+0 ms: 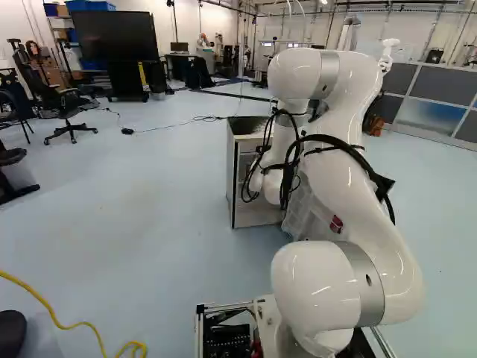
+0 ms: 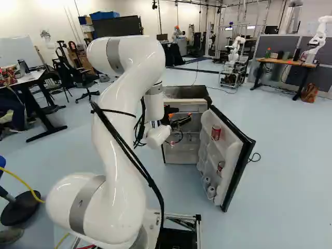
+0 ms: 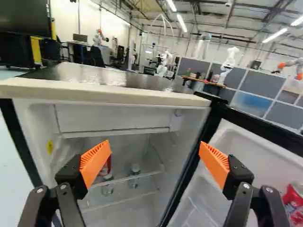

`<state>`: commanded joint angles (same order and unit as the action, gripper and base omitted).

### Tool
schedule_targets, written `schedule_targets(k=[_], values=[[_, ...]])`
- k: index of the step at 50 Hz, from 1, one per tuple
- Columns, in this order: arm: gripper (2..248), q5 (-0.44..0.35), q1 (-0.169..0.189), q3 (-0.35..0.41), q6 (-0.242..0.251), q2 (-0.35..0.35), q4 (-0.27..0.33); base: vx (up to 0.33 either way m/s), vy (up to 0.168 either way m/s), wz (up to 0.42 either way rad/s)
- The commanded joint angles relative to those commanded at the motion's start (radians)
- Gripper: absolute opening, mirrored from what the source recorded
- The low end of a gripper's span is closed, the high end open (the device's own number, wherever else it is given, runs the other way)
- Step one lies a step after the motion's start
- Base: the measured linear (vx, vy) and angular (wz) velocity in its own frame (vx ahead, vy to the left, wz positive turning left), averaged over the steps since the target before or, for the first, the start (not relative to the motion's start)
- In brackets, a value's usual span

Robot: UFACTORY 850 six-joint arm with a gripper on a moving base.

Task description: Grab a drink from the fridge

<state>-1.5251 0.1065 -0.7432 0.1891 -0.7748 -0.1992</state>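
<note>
While the white arm (image 2: 119,104) reaches forward from its base, the gripper (image 2: 179,120) faces the fridge (image 3: 132,95), which stands open directly ahead of it. The fridge's flat, dark top lies ahead of the gripper too, higher than the shelving inside.

Swung wide open, the fridge door (image 2: 231,155) is on the gripper's right, its racked inner side turned toward the arm. Ahead, in the upper part of the fridge, a pale panel (image 3: 113,118) spans much of the width.

The gripper is spread wide, with a broad gap between its orange pads (image 3: 96,163) and nothing held there. Through that gap a clear shelf (image 3: 154,173) shows farther inside, below the pale panel.

A red can (image 3: 108,166) sits inside the fridge, ahead of the gripper and partly hidden behind its left finger, well apart from both pads. Other drinks are in the door, off to the gripper's right: one red can (image 2: 216,132) in a higher rack, another red can (image 2: 221,166) below it, and pale containers (image 2: 211,192) lower still.

Two small clear bottles (image 3: 135,169) stand deeper in the fridge, ahead of the open gap and near the shelf's front edge; which level carries them I cannot tell.
</note>
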Motion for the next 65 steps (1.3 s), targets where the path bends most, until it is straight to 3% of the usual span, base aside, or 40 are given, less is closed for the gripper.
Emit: schedule_targets(k=[16,25,65], values=[[247,0.037,0.000,-0.017,0.000,-0.045,0.165,0.000,0.000,0.000],[247,0.079,0.003,-0.029,0.000,-0.071,0.225,0.000,0.000,0.000],[247,0.096,0.056,-0.122,0.000,-0.210,0.266,0.000,0.000,0.000]])
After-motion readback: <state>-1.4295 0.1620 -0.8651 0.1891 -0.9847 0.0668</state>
